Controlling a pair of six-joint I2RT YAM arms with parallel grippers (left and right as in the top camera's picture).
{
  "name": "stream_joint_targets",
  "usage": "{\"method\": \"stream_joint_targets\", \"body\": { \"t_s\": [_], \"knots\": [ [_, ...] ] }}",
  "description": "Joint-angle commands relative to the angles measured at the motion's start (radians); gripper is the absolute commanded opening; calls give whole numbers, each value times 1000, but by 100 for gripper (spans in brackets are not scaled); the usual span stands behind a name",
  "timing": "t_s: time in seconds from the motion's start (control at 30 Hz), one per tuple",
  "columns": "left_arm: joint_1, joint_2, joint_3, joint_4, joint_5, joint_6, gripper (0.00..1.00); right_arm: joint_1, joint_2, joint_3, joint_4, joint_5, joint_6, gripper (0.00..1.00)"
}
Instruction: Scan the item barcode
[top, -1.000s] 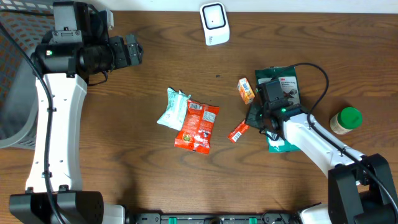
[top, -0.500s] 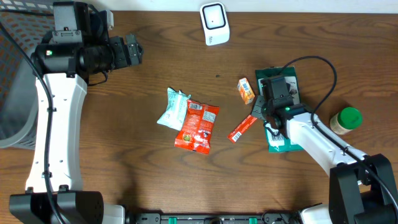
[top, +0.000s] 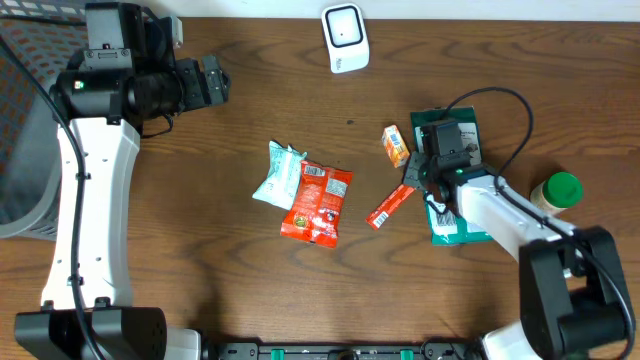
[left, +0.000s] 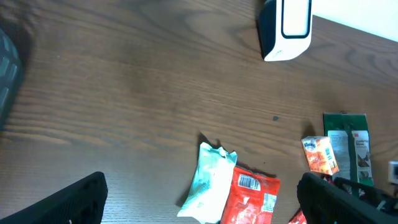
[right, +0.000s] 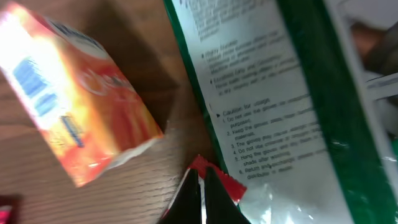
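My right gripper (top: 412, 187) is shut on one end of a thin red sachet (top: 389, 207), which slants down-left over the wood. In the right wrist view the two dark fingers (right: 186, 199) pinch the sachet's serrated red edge (right: 227, 180), beside an orange box (right: 68, 99) and a green packet (right: 298, 93). The white barcode scanner (top: 343, 38) stands at the table's far edge, also in the left wrist view (left: 286, 28). My left gripper (top: 215, 82) hangs open high at the back left, empty, well away from the items.
A mint packet (top: 277, 173) and a red pouch (top: 318, 202) lie overlapped at mid-table. The orange box (top: 396, 144) and green packet (top: 455, 135) sit by my right gripper. A green-lidded bottle (top: 556, 193) stands at right. A mesh basket (top: 15, 120) is at left.
My right gripper has shifted slightly right and toward the back, turning with the red sachet, whose held end now lies closer to the green packet. The left arm has not moved.
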Motion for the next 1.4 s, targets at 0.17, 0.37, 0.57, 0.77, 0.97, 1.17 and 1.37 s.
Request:
{"method": "stream_joint_targets", "body": {
  "t_s": [0.17,0.37,0.57,0.77,0.97,1.17,1.37],
  "knots": [
    [0,3,11,-3,9,10,97,-3,31,-9,3,-43,-48,1],
    [0,3,11,-3,9,10,98,1,31,-11,-60,-80,-48,1],
    [0,3,11,-3,9,10,98,22,31,-11,-163,-87,-32,1],
    [0,3,11,-3,9,10,98,69,31,-11,-270,-107,9,1],
    [0,3,11,-3,9,10,97,189,21,-11,-328,-117,29,1],
    [0,3,11,-3,9,10,97,314,-34,-10,-391,-116,78,1],
    [0,3,11,-3,9,10,98,330,-182,-9,-432,-126,62,1]
  ]
}}
